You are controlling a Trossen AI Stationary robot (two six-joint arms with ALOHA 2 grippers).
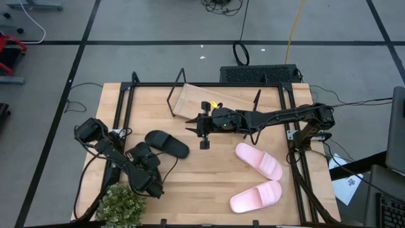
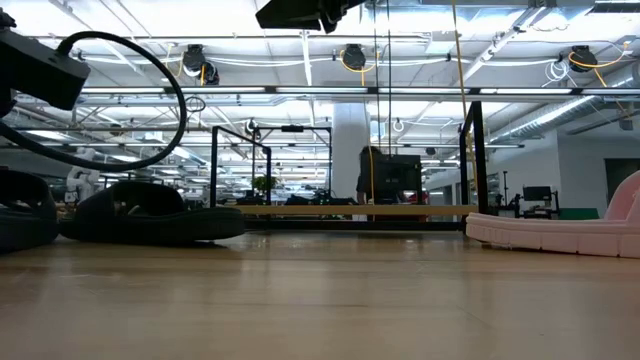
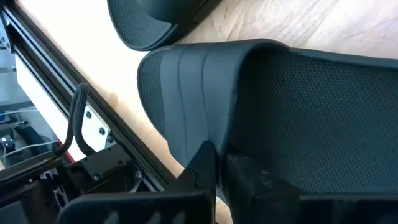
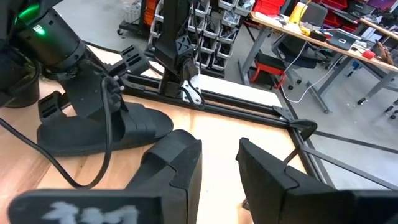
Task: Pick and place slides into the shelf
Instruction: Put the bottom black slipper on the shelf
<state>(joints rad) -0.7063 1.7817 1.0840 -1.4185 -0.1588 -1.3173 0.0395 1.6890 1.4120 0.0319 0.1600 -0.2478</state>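
Slides, four in all, lying on the wooden table point(image 1: 209, 177). Two black, two pale pink, each with a wide strap and an open toe.

Black slide, first point(image 1: 167, 143): matte, lying flat left of centre in the high view, apart from both grippers. In the low view it shows at left as a dark low hump point(image 2: 150, 213).

Black slide, second point(image 1: 140, 158): lower left of the high view, mostly hidden under the left arm. The left wrist view shows its ribbed strap and finely dimpled footbed point(image 3: 298, 118) filling the frame, with the first black slide's rounded end point(image 3: 155, 18) at the top edge.

Pink slides: one point(image 1: 259, 160) right of centre, set diagonally; the other point(image 1: 255, 196) below it near the lower edge. One pink sole point(image 2: 560, 232) shows at the right of the low view.

Shelf point(image 1: 215, 101): light wooden plank on thin black wire end frames, upper centre of the high view, no slide on it.

Left gripper point(image 1: 147, 166): down on the second black slide; its jaws appear clamped on the strap edge.

Right gripper point(image 1: 196, 126): raised over the table centre, just below the shelf, jaws apart and holding nothing.

Plant point(image 1: 121, 206): leafy green clump at the lower left corner of the table.
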